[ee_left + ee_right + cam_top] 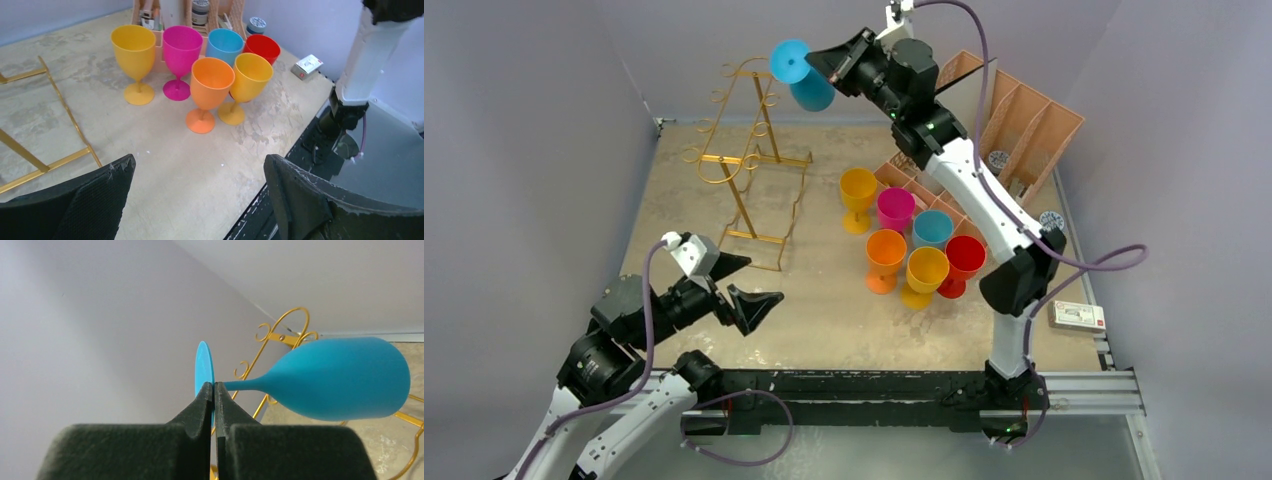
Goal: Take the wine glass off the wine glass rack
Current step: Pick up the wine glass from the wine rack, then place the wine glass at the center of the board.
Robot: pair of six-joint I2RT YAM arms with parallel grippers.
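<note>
A blue wine glass (804, 75) hangs in the air at the back, to the right of the gold wire wine glass rack (746, 160), apart from its hooks. My right gripper (819, 62) is shut on the glass's round foot. In the right wrist view the gripper (213, 386) pinches the foot's thin disc (203, 367), and the bowl (345, 377) points right with the rack (280, 335) behind it. My left gripper (746, 283) is open and empty, high in front of the rack; in the left wrist view the gripper (200, 167) is wide open over bare table.
Several coloured wine glasses (909, 245) stand in a cluster right of centre, also shown in the left wrist view (200, 65). A peach slotted organiser (1014, 120) stands at the back right. A small box (1076, 315) lies at the right edge. Walls close the back and sides.
</note>
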